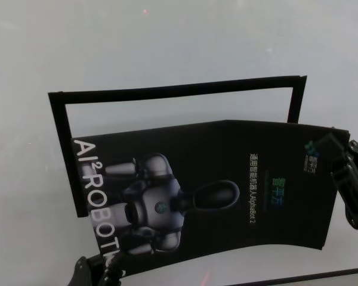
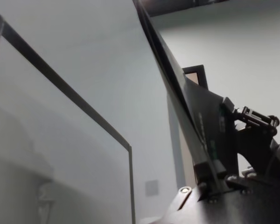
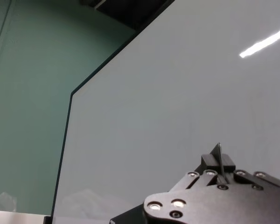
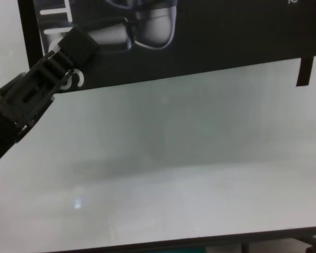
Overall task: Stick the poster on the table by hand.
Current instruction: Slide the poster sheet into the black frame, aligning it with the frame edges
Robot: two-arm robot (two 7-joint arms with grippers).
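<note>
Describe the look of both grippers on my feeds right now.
The left gripper is black and blocky, built of ribbed, segmented plastic links; its wrist view shows a dark plate with small silver screws. The right gripper is also black, with open linkage bars and a thin cable loop beneath it; its wrist view shows a silver-grey plate with round silver screw heads. No markings are visible on either.

Lab-like: bare white table (image 1: 167, 42)

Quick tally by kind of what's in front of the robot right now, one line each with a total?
Poster: 1, black, held off the table at both ends
Black frame strips: 3, marking a rectangle outline on the table
Table: 1
Grippers: 2, left gripper and right gripper, each pinching a poster edge
Total: 7
</note>
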